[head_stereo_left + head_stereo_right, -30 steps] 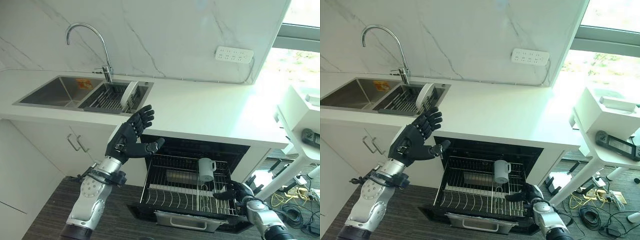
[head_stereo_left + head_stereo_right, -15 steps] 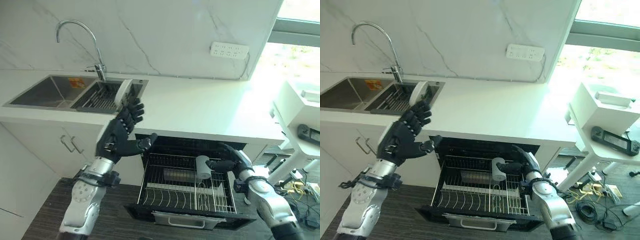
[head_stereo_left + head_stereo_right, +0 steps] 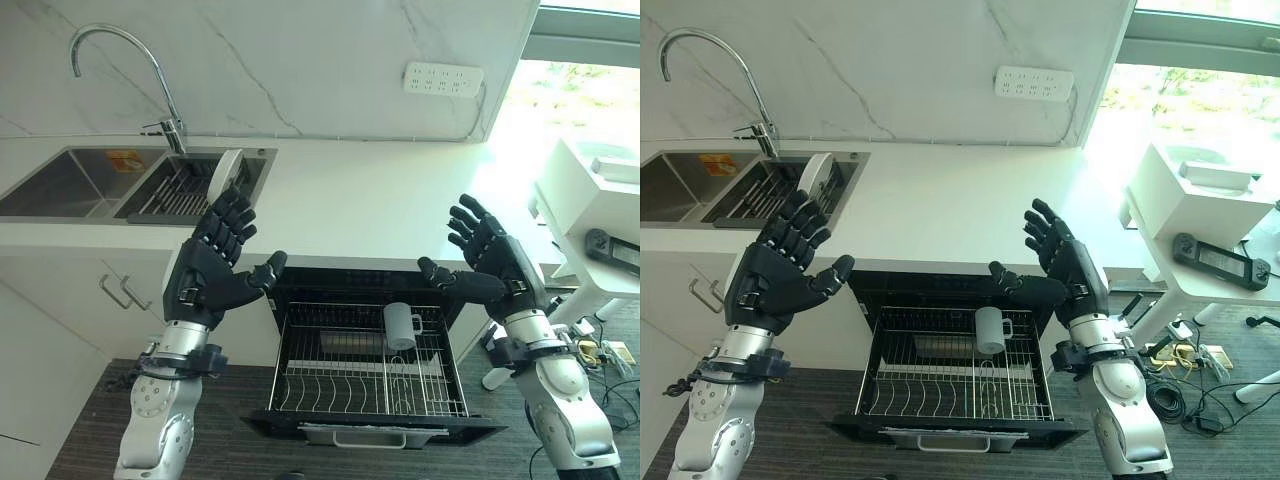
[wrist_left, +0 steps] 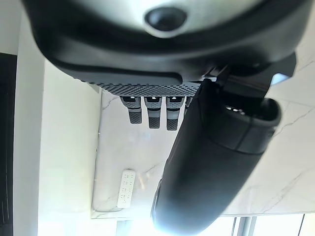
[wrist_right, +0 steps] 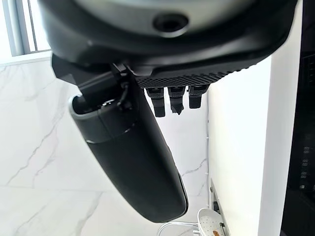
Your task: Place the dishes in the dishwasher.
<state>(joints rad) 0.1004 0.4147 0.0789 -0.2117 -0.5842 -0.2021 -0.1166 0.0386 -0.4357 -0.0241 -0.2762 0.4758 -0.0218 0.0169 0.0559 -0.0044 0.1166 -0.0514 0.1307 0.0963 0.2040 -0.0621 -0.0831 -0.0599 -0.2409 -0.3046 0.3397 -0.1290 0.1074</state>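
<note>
Noting, for your log: right hand has lifted from the racked mug, both it and left hand spread empty; 1 plate waits in the sink rack.

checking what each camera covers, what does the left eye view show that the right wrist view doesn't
Left eye view alone: the pulled-out dishwasher rack with a mug in it, the sink and the left hand, open. Right wrist view alone: a close look along the right hand, fingers straight, holding nothing. Both: the right hand, the tap, what looks like the white plate in the sink rack, the marble wall and the worktop.
</note>
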